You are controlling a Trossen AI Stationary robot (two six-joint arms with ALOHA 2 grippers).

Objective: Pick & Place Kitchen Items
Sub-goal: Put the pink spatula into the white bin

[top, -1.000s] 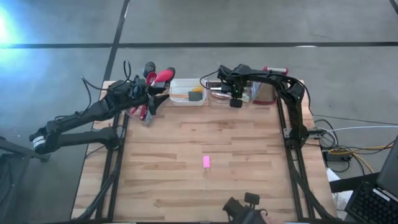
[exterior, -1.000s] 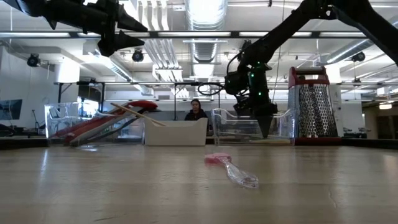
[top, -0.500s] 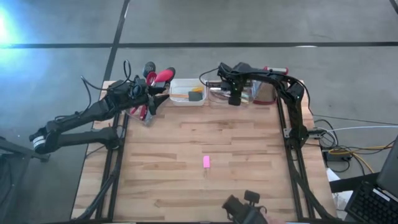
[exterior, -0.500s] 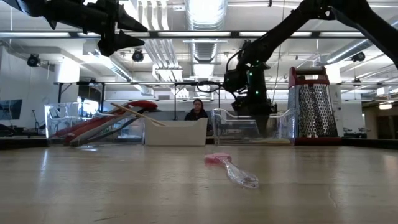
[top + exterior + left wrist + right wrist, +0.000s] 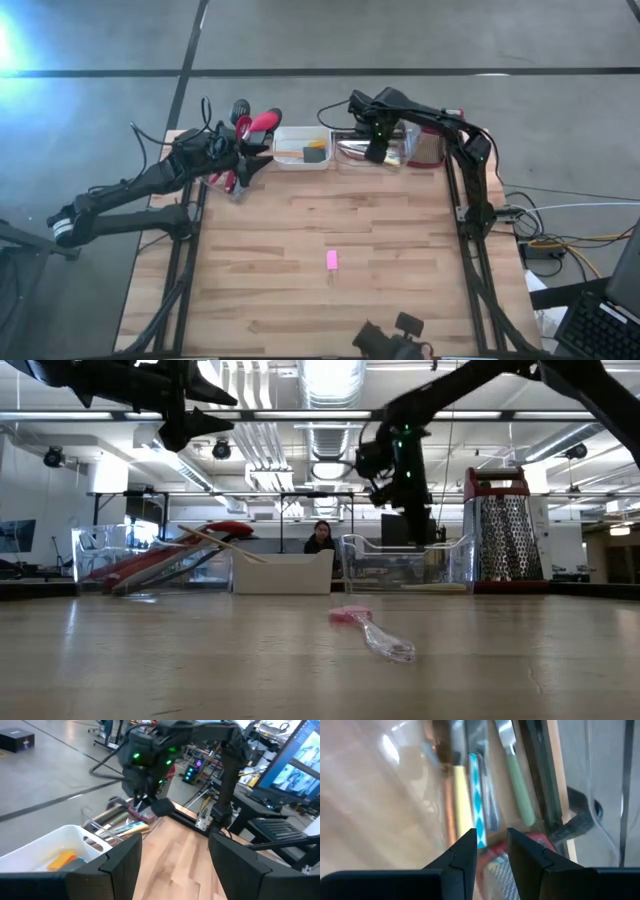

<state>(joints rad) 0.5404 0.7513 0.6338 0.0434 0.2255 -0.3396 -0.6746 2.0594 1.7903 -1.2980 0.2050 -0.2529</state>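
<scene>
A pink-headed utensil with a clear handle [image 5: 332, 260] [image 5: 352, 616] lies flat at mid-table, apart from both arms. My right gripper [image 5: 375, 150] [image 5: 412, 525] [image 5: 491, 855] hangs over the clear bin [image 5: 350, 160] at the far edge, narrowly open with nothing between its fingers. Below it, knives with yellow [image 5: 462, 805], blue-striped [image 5: 477, 800] and green [image 5: 520, 790] handles lie in that bin. My left gripper [image 5: 250, 160] [image 5: 175, 865] waits partly open by the far-left bin of red and black utensils [image 5: 250, 122] [image 5: 160, 560].
A white tray [image 5: 300, 166] [image 5: 283, 575] holding a grey-headed spatula and an orange item stands between the two clear bins. The red-topped grater [image 5: 428, 150] [image 5: 505, 530] stands right of the knife bin. A person [image 5: 320, 538] sits in the room beyond the table.
My right gripper has risen almost straight up above the knife bin. The left arm and the pink utensil have stayed put.
</scene>
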